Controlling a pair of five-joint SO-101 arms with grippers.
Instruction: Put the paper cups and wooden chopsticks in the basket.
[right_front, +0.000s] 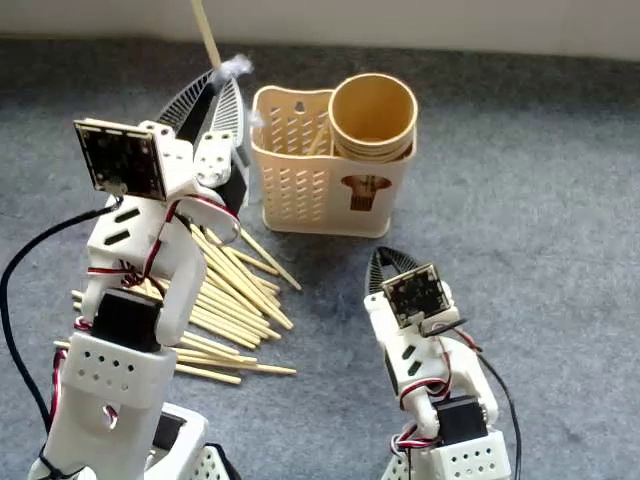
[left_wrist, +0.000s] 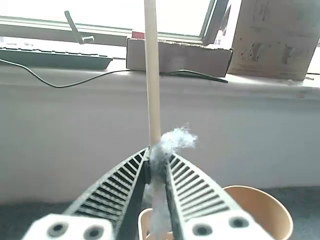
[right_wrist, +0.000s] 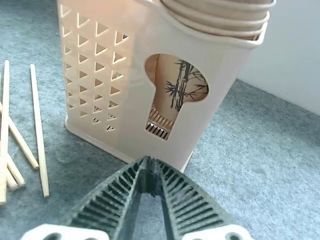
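A cream perforated basket (right_front: 300, 180) (right_wrist: 110, 85) stands at the back middle of the grey carpet, with stacked paper cups (right_front: 372, 118) (left_wrist: 260, 212) (right_wrist: 220, 17) inside it. My left gripper (right_front: 222, 82) (left_wrist: 156, 160) hangs just left of the basket, shut on one wooden chopstick (right_front: 207, 32) (left_wrist: 152, 75) held upright, with a tuft of white fluff (left_wrist: 172, 142) at its tips. A heap of loose chopsticks (right_front: 225, 305) (right_wrist: 37, 130) lies on the carpet under the left arm. My right gripper (right_front: 380, 258) (right_wrist: 148, 165) is shut and empty, low in front of the basket.
Grey carpet (right_front: 540, 220) spreads open to the right of the basket. A white wall (left_wrist: 75, 135) runs behind the basket, with a ledge carrying a keyboard (left_wrist: 55, 57) and cardboard boxes (left_wrist: 272, 37).
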